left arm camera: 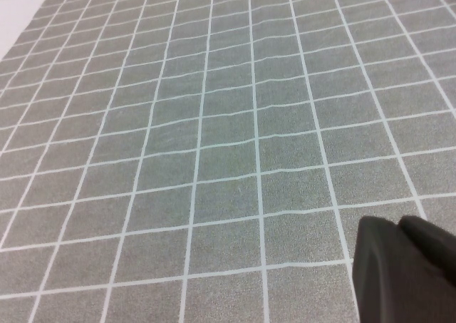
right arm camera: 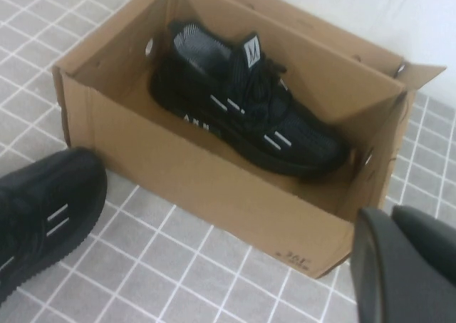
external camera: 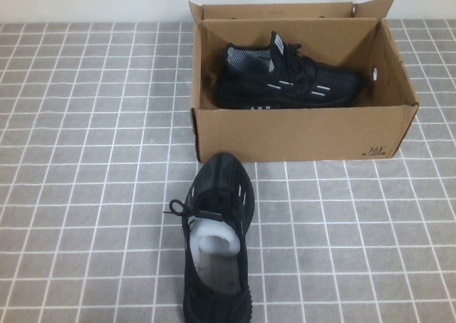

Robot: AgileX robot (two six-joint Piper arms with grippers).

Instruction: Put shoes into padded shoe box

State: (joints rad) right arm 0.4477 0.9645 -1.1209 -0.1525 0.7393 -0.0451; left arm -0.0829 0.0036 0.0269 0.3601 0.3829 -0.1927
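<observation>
One black knit sneaker [external camera: 288, 80] lies on its side inside the open brown cardboard shoe box [external camera: 299, 134], toe to the right. It also shows in the right wrist view [right arm camera: 242, 98], inside the box [right arm camera: 214, 187]. The second sneaker [external camera: 216, 244] stands on the table in front of the box, toe toward it, with white paper stuffing inside. Its toe shows in the right wrist view [right arm camera: 43, 209]. My right gripper [right arm camera: 402, 259] is shut and empty, off the box's front right corner. My left gripper [left arm camera: 402, 266] is shut and empty over bare tiled cloth. Neither arm shows in the high view.
The table is covered by a grey cloth with a white grid [external camera: 85, 159]. A white wall runs behind the box. The box's flaps stand open at the back.
</observation>
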